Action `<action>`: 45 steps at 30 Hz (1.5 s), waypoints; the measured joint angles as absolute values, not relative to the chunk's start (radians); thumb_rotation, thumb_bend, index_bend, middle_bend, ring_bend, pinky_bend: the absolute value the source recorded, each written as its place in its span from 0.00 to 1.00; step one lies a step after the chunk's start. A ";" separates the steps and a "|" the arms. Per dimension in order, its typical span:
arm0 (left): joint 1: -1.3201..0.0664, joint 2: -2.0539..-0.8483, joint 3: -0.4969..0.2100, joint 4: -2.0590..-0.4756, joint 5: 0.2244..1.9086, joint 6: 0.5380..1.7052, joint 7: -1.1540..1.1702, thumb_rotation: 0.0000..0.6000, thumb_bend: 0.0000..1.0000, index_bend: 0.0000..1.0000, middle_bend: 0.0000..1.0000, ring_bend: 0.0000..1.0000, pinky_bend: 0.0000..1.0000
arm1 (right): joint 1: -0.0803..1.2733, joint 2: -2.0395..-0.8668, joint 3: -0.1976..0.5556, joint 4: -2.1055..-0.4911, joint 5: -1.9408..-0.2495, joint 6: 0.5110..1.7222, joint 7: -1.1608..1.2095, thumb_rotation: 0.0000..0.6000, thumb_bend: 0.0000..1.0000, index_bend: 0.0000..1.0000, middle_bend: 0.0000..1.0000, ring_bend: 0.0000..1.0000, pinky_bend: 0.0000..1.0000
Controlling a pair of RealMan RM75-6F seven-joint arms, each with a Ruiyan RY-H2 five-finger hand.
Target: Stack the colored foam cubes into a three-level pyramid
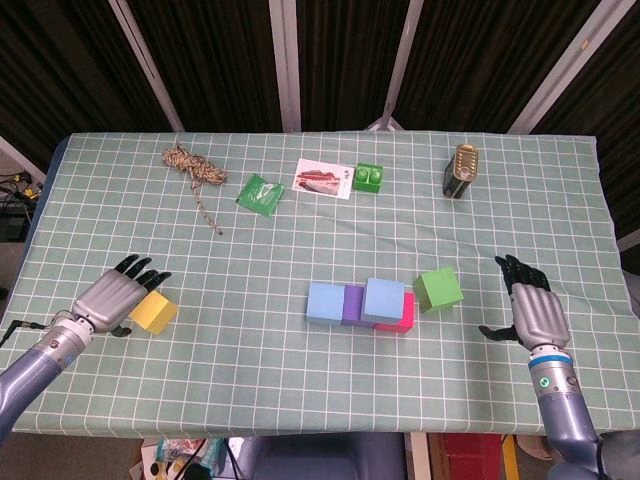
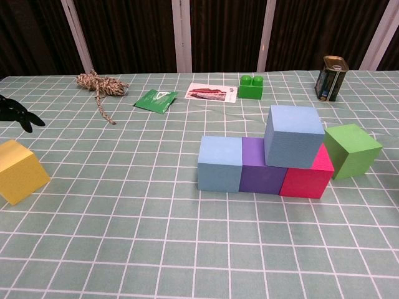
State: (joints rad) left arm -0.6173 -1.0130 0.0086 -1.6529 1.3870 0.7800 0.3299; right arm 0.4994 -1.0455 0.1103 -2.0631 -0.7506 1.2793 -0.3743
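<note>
Three cubes sit in a row mid-table: light blue cube (image 2: 219,163), purple cube (image 2: 261,166) and pink cube (image 2: 306,176), touching, with a second blue cube (image 2: 293,135) on top over the purple and pink ones. Green cube (image 2: 351,149) sits just right of the row, on the tablecloth (image 1: 250,330). Yellow cube (image 1: 153,311) is way off at the near left, left hand (image 1: 111,299) right beside it, fingers spread, holding nothing. Right hand (image 1: 535,312) hovers near right, also spread wide and empty.

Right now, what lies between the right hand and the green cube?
Nothing: in the head view only bare checked cloth separates the right hand from the green cube.
</note>
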 measured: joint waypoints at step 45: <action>-0.654 -1.125 -0.050 -1.734 1.063 0.842 0.412 1.00 0.37 0.00 0.28 0.00 0.00 | 0.466 -1.052 0.150 -2.063 -0.760 1.250 -0.349 1.00 0.17 0.00 0.00 0.00 0.00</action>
